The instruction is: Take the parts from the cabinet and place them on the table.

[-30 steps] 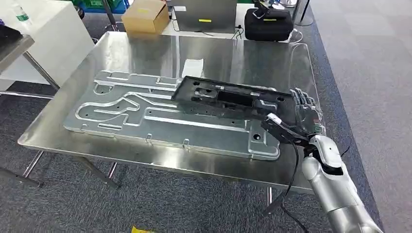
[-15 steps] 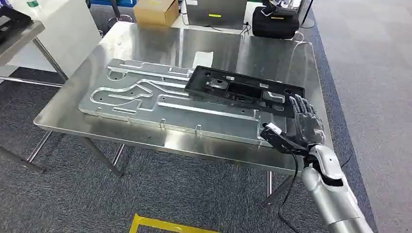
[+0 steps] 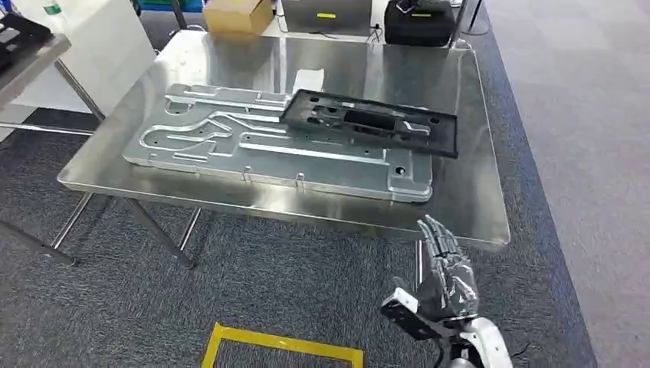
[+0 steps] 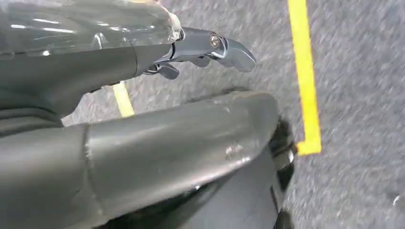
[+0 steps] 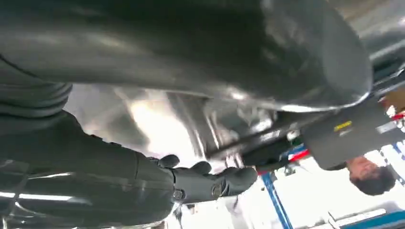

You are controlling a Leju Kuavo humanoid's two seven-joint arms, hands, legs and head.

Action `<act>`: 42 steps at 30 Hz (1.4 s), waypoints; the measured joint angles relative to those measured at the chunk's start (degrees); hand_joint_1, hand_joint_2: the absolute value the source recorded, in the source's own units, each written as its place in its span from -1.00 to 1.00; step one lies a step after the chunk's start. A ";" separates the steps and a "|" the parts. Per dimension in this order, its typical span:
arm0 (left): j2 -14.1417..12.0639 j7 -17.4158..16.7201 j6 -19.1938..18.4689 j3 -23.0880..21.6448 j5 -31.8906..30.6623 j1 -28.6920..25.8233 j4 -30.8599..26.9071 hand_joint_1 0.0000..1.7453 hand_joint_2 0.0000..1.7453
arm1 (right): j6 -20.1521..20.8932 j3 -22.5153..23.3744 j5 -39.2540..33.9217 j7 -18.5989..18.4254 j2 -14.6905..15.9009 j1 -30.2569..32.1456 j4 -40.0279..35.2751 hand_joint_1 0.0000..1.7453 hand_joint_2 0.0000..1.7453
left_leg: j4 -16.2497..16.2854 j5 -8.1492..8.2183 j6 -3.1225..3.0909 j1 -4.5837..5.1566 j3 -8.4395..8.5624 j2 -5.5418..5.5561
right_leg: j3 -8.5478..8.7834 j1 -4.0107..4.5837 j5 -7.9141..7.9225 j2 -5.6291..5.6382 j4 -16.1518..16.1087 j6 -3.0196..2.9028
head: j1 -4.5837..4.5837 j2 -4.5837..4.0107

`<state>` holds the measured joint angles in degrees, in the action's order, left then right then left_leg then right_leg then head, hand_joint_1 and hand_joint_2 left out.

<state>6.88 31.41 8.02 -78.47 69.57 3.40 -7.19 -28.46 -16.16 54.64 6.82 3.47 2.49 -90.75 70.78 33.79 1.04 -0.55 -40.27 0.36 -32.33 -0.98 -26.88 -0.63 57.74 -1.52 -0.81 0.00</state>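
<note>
1. While the black part [image 3: 370, 123] lies flat in the upper middle of the head view, it rests across the far right end of the large silver plate [image 3: 260, 149].
2. Both sit on the shiny metal surface [image 3: 467, 207].
3. At the lower right, the right hand [image 3: 444, 277] hangs below the surface's near edge, over the grey carpet [image 3: 268, 284], fingers spread and holding nothing.
4. The left hand [image 4: 210, 47] shows dark fingertips above the carpet; it is released, not clenched.
5. A yellow floor line [image 3: 280, 345] runs along the bottom.
</note>
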 joint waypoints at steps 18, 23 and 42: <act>0.37 0.09 0.85 0.37 2.84 0.26 0.02 -1.00 -1.00 | -4.63 -7.04 -16.09 3.02 -3.73 12.92 1.08 -1.00 -1.00 | -14.20 -8.67 -4.25 1.09 7.98 -0.78 | -8.02 -0.23 -6.73 0.40 18.37 3.23 | 0.46 0.00; 0.77 0.07 1.53 0.37 3.78 0.29 0.02 -1.00 -1.00 | -4.41 -6.77 -27.99 8.88 -4.46 14.50 2.80 -1.00 -1.00 | -12.57 -11.15 -3.56 1.69 4.19 -0.81 | 8.94 0.92 -5.61 0.31 -2.02 1.10 | 0.52 0.00; 1.05 -0.52 3.17 0.13 4.85 0.13 0.31 -1.00 -1.00 | 1.66 6.15 -36.13 19.47 -13.16 16.44 14.19 -1.00 1.00 | -14.39 -3.38 -2.57 -0.07 13.83 -0.46 | -3.67 0.00 4.14 -0.08 0.47 3.37 | 0.11 -0.02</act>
<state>7.93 30.88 11.19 -78.34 74.42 3.52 -6.88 -26.80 -10.01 18.51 26.29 -9.68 18.93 -76.56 56.39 30.41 -1.53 -0.62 -26.45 -0.10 -36.00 -0.98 -22.74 -0.71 58.21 1.85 -0.70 -0.02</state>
